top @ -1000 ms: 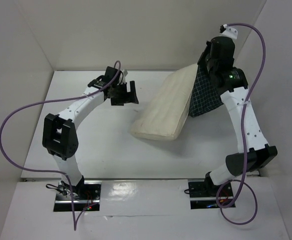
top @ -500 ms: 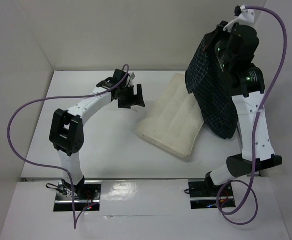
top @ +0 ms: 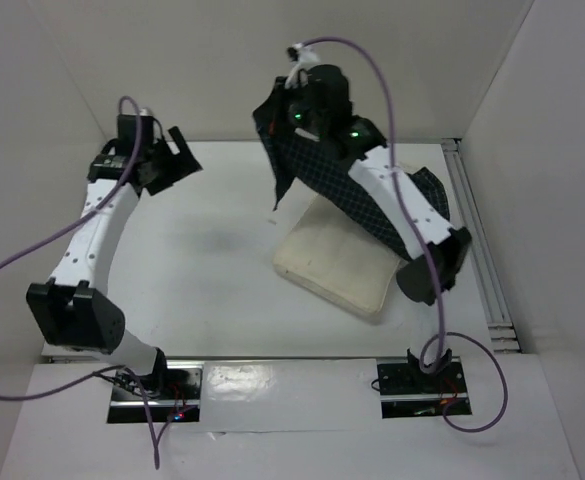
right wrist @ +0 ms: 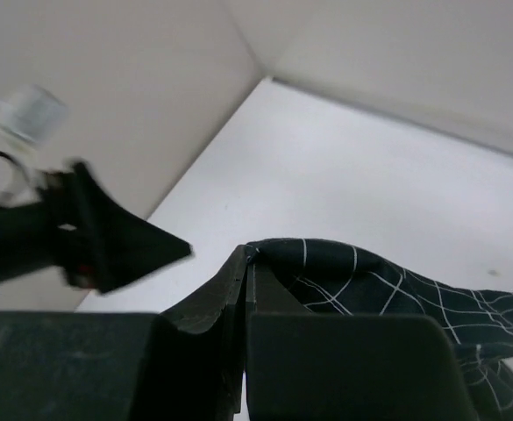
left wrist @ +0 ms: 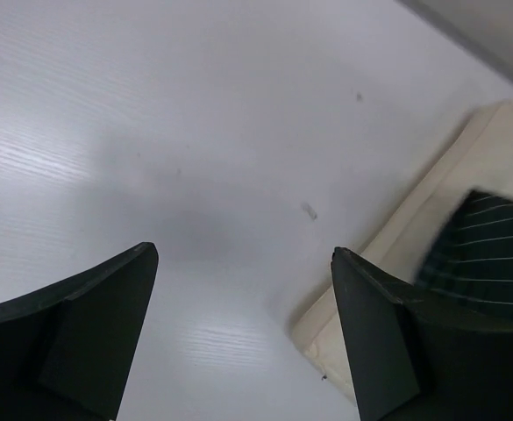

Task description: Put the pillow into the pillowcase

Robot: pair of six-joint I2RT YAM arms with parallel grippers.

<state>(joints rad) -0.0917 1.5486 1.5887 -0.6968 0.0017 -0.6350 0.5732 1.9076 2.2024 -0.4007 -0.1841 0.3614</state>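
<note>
The right gripper (right wrist: 245,263), clamped on the pillowcase (top: 312,165), is swinging it leftward above the bare pillow (top: 337,265) while the wide-open, empty left gripper (left wrist: 243,254) is retreating, so stuffing is starting over.

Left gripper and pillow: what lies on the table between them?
Only bare table lies between the left gripper and the pillow, as the top view shows. The pillowcase hangs over the pillow's far side, not in that stretch.
</note>
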